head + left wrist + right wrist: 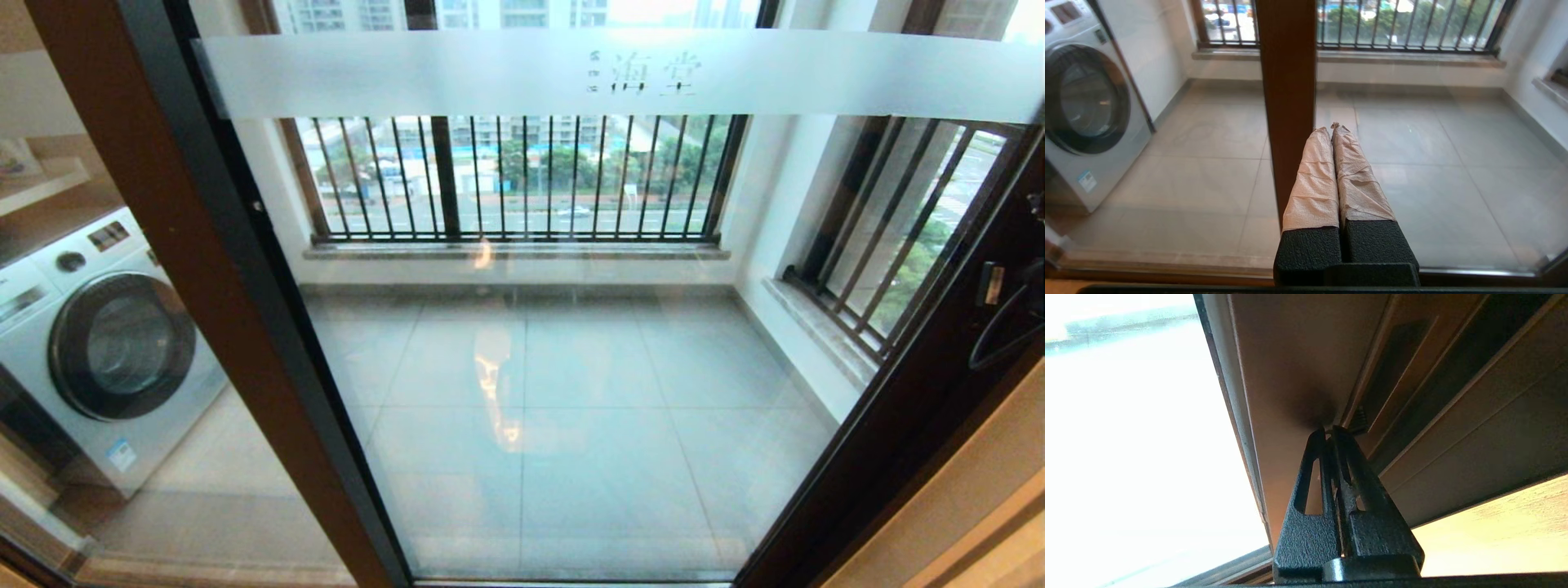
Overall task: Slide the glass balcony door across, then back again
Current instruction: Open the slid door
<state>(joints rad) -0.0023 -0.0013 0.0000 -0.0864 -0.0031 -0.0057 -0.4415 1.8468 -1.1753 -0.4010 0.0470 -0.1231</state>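
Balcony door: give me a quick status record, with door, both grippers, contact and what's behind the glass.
door: glass balcony door, frosted lettered band across its top, fills the middle of the head view
right gripper: shut, tips at the door's brown stile beside the dark handle slot
contact: tips look pressed to the stile; cannot confirm
left gripper: shut, parked, holding nothing
behind glass: washing machine, barred windows

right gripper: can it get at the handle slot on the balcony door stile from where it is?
Probably yes. The right gripper, fingers shut, is already tip-first against the brown stile of the glass balcony door, with the dark handle slot just beside it and nothing between them.
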